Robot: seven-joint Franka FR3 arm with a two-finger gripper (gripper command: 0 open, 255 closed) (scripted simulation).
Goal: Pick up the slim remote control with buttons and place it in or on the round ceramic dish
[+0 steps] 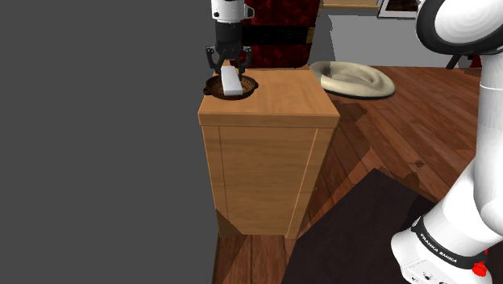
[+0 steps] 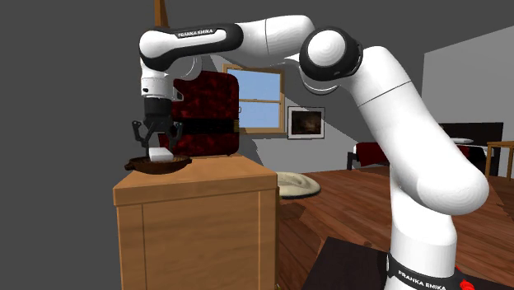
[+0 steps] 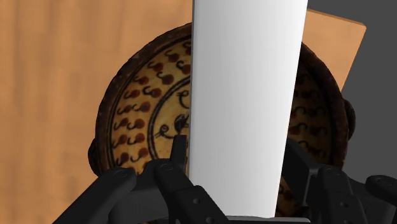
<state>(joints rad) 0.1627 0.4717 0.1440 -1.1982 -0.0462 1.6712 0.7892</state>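
Shoulder view, left to right: grey wall (image 1: 97,137), wooden cabinet (image 1: 270,161) just beside it, red armchair (image 1: 278,32) behind, beige round cushion (image 1: 355,79) on the floor, dark rug (image 1: 347,242) in front.

Step in hand: placing. The gripper (image 1: 230,68) is clenched on the remote control (image 1: 230,81). In the wrist view the black fingers (image 3: 180,151) press its long sides. The remote is drawn plain white, with no buttons visible. It hangs tilted over the brown patterned dish (image 3: 137,121), with its lower end inside the rim. I cannot tell whether it touches the dish floor yet.

Next move, my read:
- Lower a little further, if there is any gap left.
- Open the fingers.
- Lift straight up so the pads don't drag the remote back out.

The remote may end up leaning on the rim rather than lying flat. That would count as "on" the dish.

Edges: the dish sits at the far left corner of the cabinet top in the shoulder view, with its rim close to two edges. If the remote tips out toward the wall side, it goes over the edge, so the release should be low and centred.

Open room: the rest of the cabinet top is bare wood toward the shoulder view's right. Nothing stands above the dish except the arm itself, so a vertical retreat is open.
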